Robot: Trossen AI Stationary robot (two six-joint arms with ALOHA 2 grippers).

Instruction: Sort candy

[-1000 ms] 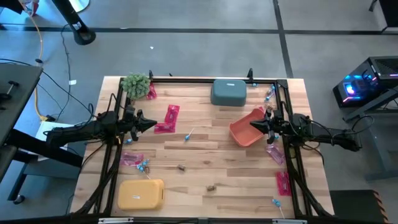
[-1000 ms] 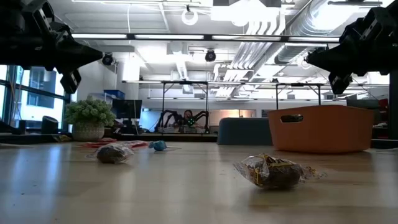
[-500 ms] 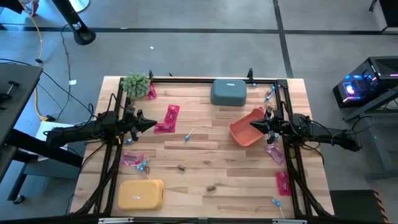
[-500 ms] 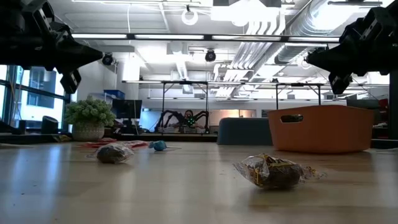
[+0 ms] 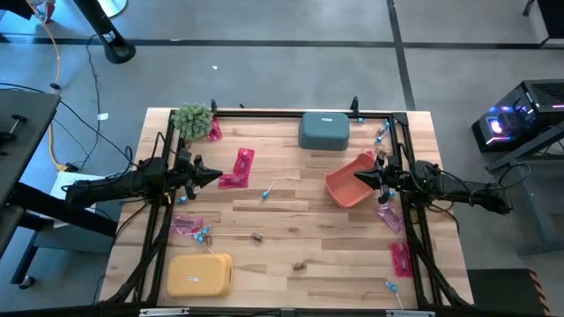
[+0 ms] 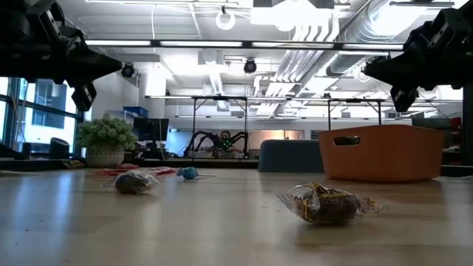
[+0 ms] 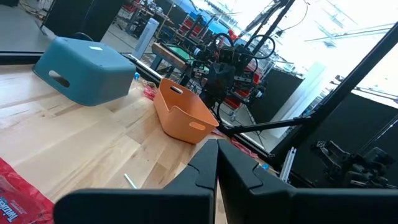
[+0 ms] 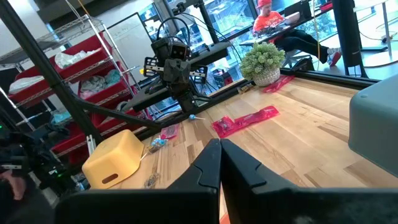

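Note:
Candy lies scattered on the wooden table. Pink-red packets lie ahead of my left gripper, with more at the right edge. There are blue lollipops and brown wrapped pieces, which the low view shows close up. My left gripper is shut, holds nothing and hovers above the table's left side. My right gripper is also shut and holds nothing. It hangs above the orange bin and is clear of its rim in the low view.
The grey-blue bin stands at the far edge and the yellow bin at the near left. A fuzzy green plant sits in the far left corner. A black frame rims the table. A seated person shows beyond it.

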